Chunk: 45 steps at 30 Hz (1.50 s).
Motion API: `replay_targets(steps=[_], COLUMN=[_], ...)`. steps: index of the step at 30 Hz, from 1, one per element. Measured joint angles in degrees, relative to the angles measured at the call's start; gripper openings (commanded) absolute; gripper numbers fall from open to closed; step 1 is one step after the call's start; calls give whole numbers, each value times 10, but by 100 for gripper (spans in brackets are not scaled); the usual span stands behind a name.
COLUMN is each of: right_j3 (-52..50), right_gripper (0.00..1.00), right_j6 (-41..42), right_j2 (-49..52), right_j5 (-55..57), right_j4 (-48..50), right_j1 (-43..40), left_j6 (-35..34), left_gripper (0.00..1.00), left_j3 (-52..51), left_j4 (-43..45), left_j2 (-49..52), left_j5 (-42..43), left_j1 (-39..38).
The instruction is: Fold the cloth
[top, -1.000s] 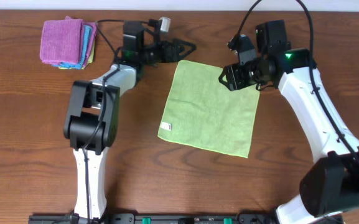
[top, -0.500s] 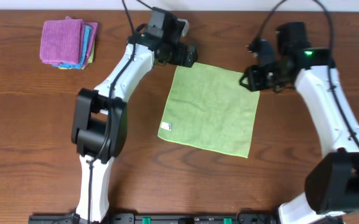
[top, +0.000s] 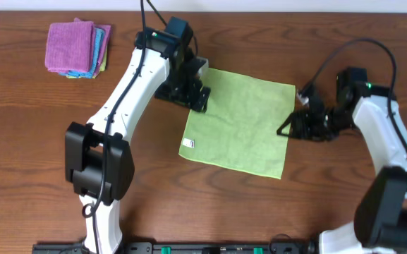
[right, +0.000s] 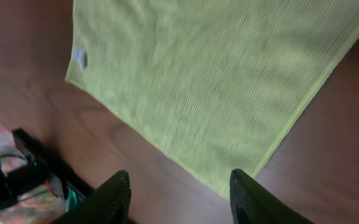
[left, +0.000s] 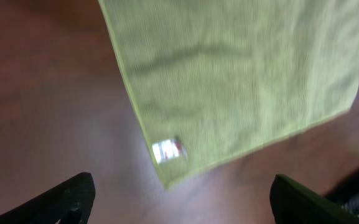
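Both arms are swinging in from the far corners toward the near side. The left gripper point(top: 197, 97) is now hanging over the left edge of the lime-green square microfibre cloth point(top: 242, 120), and the right gripper point(top: 286, 131) is sitting just off its right edge. The cloth itself is lying flat and unfolded at the middle of the brown wooden table point(top: 41, 176), exactly where it was, with its small white tag point(top: 187, 143) at the near-left corner. The stack of purple and turquoise cloths point(top: 76, 48) is resting well apart at the far left.

Both wrist views are showing the fingers open and holding nothing, with the cloth's near edge below them.

This is looking like the approach to a first grasp. To do it well, each arm should probably be:

- carrying on to its own near corner
- lowering until one finger is sliding under the hem
- pinching only the one layer

The two grips should be closing together and at matching points. Otherwise the fold line is likely to run crooked, or the fabric to drag across the wood.
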Motion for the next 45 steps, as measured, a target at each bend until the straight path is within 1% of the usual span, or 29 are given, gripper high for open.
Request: replay_targets(steps=[1, 2, 4, 6, 8, 13, 15, 18, 28, 31, 39, 41, 45], right_j3=[-18, -38, -69, -104, -133, -191, -210, -225, -227, -227, -227, -227, -227], right_gripper=[54, 57, 58, 58, 58, 54, 53, 52, 53, 53, 52, 52, 52], right_j6=[-4, -6, -7, -5, 0, 28, 44, 62, 87, 88, 88, 90, 90], right_j2=[-24, -53, -98, -144, -174, -200, -199, -200, -200, -200, -200, -200, -200], right_j5=[-1, 0, -1, 0, 0, 9, 13, 16, 17, 17, 17, 17, 17], right_j4=[0, 2, 10, 18, 28, 38, 46, 47, 52, 55, 56, 56, 56], right_j1=[-2, -6, -15, -26, -33, -34, -34, -34, -35, -35, -35, -35, -35], left_j6=[7, 11, 17, 25, 30, 37, 38, 38, 38, 33, -20, -36, -53], left_gripper=[91, 92, 93, 96, 98, 97, 97, 98, 98, 98, 96, 95, 91], left_j3=[-21, -46, -82, -120, -157, -263, -312, -361, -432, -454, -504, -516, -520], left_j4=[-5, -1, 8, 16, 40, 109, 142, 162, 223, 263, 398, 421, 432], left_j2=[-10, -22, -41, -66, -97, -156, -156, -151, -150, -150, -150, -150, -142], left_j5=[3, 10, 23, 31, 43, 84, 109, 128, 174, 179, 186, 188, 218], left_j1=[2, 5, 13, 30, 50, 73, 71, 70, 70, 70, 70, 70, 70])
